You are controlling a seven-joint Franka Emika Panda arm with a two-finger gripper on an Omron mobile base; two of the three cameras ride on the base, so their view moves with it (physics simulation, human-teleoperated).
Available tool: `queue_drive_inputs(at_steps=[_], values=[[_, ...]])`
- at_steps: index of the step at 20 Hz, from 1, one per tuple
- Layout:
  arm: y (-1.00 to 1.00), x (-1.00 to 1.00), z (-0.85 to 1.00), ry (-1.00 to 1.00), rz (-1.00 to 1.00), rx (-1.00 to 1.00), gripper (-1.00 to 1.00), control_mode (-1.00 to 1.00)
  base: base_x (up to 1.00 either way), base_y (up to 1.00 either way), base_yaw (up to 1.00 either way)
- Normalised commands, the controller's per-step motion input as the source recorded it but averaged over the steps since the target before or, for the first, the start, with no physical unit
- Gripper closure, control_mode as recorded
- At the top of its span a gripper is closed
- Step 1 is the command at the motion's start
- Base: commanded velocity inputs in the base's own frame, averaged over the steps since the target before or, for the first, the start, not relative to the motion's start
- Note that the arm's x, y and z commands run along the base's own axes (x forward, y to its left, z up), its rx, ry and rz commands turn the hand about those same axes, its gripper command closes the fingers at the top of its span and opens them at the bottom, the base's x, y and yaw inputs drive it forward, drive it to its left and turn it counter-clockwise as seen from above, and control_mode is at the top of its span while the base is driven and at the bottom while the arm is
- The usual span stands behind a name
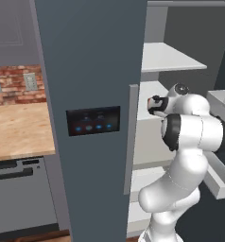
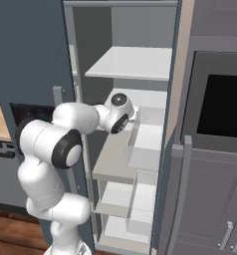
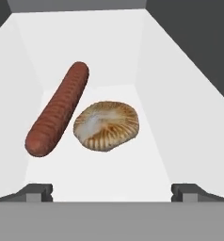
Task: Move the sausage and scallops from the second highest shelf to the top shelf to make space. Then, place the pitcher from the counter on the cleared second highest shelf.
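Sausage [image 3: 57, 109] lies on the white shelf [image 3: 147, 155] ahead and left of the spread, empty end effector [image 3: 112, 190], its long axis angled away, just beside the scallops [image 3: 106, 125].

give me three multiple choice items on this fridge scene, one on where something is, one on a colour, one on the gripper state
1. In the hand view, where does the sausage lie relative to the scallops?
A. To their left
B. On top of them
C. To their right

2. What colour is the sausage?
A. Pale green
B. Reddish-brown
C. Dark blue

3. How does the gripper stand?
A. Shut on the sausage
B. Shut on the scallops
C. Open, holding nothing

Answers:
1. A, the long link lies left of the ridged tan shell on the white shelf.
2. B, its ribbed skin is reddish-brown against the white board.
3. C, the two finger tips stand far apart at the bottom of the hand view, with both foods beyond them.
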Motion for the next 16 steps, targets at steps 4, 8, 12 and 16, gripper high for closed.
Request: queue_drive_inputs(at_steps=[4,8,12,16], values=[[-0.09,0.28,-0.10,0.00,0.00,0.00,-1.00,-1.00,0.00,0.00,0.00],[-0.05,0.28,-0.09,0.00,0.00,0.00,-1.00,-1.00,0.00,0.00,0.00],[0.00,0.29,-0.07,0.00,0.00,0.00,-1.00,-1.00,0.00,0.00,0.00],[0.00,0.29,-0.08,0.00,0.00,0.00,-1.00,-1.00,0.00,0.00,0.00]])
